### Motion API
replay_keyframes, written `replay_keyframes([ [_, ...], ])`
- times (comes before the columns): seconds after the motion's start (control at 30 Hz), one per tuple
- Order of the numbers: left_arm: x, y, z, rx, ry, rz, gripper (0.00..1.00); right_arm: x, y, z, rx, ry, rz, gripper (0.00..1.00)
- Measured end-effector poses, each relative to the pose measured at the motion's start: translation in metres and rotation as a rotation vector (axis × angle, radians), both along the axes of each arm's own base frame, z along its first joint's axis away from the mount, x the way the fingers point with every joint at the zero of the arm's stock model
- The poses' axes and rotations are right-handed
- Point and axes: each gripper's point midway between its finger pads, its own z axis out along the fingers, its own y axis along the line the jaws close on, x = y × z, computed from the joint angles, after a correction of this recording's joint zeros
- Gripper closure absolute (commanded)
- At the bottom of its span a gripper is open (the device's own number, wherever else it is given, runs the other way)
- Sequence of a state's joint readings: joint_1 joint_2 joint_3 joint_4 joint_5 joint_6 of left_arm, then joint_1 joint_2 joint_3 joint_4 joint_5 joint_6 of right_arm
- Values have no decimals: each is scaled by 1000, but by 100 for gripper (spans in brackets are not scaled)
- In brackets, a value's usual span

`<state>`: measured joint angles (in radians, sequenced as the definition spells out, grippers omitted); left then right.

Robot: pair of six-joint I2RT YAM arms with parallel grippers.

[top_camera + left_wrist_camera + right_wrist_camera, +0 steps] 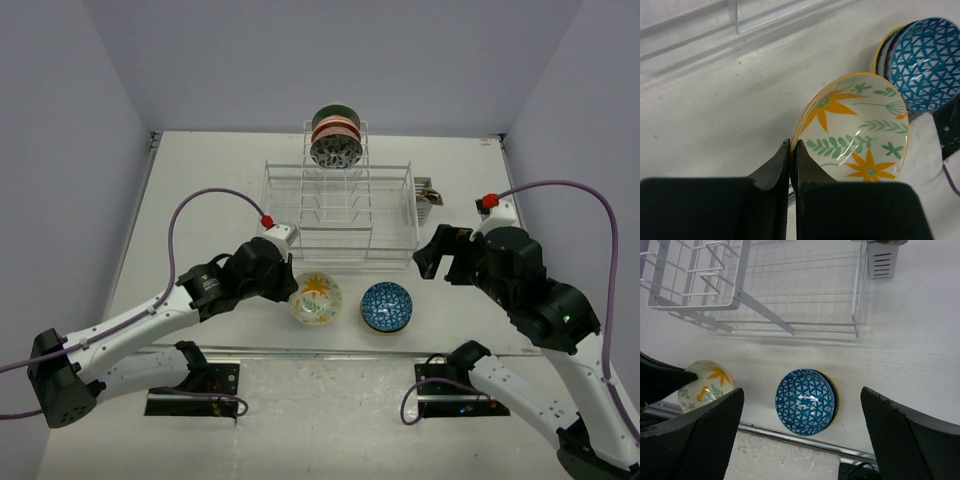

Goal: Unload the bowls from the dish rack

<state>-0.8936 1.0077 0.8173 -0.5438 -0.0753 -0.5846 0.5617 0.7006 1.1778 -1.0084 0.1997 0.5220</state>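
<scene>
Left gripper (791,146): jaws clamped on rim of cream round bowl with orange flowers (855,130), on white table (200,180). Behind: white wire dish rack (340,215), patterned bowls (335,140) in far slots. Blue mosaic round bowl (387,306) just beside cream bowl. Right gripper (440,265): jaws wide apart, empty.
</scene>
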Motion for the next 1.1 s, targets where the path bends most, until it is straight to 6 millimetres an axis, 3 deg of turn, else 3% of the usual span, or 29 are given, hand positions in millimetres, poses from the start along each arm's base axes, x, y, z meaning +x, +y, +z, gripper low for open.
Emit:
replay_keyframes([
  [0.23,-2,13,-57,30,53,97,100,0,1,0,2,1,5,1],
  [0.5,13,7,-77,-6,33,181,100,1,6,4,14,-17,30,1],
  [0.6,13,7,-85,-2,46,196,92,2,13,10,33,-44,68,1],
  [0.67,13,8,-88,4,53,199,86,3,17,14,44,-63,94,1],
  [0.7,13,7,-89,0,55,203,70,4,20,17,50,-72,104,1],
  [0.83,14,4,-84,-31,52,211,47,12,33,24,61,-94,156,1],
  [0.87,15,3,-81,-41,48,212,34,17,37,26,57,-94,164,1],
  [1.03,13,5,-54,-110,9,209,15,56,60,44,10,-106,192,1],
  [1.1,10,7,-34,-139,-17,197,8,76,69,51,-21,-127,203,1],
])
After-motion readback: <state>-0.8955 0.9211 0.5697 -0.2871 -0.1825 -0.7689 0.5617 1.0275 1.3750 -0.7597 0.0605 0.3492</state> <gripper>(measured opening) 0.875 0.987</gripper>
